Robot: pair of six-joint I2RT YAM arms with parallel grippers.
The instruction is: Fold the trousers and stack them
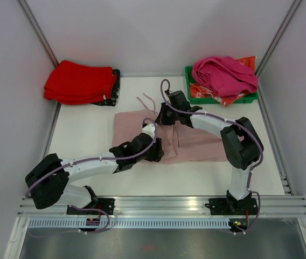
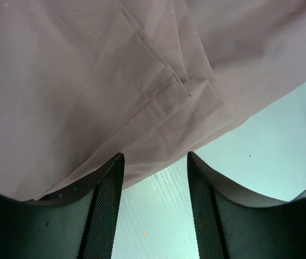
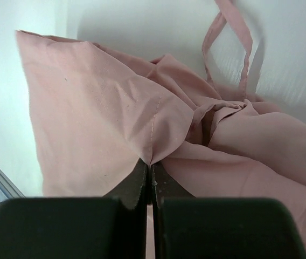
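Note:
The pale pink trousers (image 1: 196,141) lie spread on the white table, and their thin drawstring cords (image 1: 146,101) trail toward the back. My right gripper (image 1: 161,120) reaches over their far left part. In the right wrist view it (image 3: 151,164) is shut on a pinched fold of the trousers (image 3: 88,118), with a cord loop (image 3: 228,48) behind. My left gripper (image 1: 157,153) sits at the near edge of the cloth. In the left wrist view it (image 2: 155,162) stands open, bare table shows between its fingers (image 2: 105,199), and the layered hem of the trousers (image 2: 115,81) lies just ahead.
A stack of red folded garments (image 1: 80,82) rests at the back left corner. A green bin (image 1: 201,100) at the back right holds a bright magenta garment (image 1: 225,73). Grey walls enclose the table on both sides. A metal rail (image 1: 164,205) runs along the near edge.

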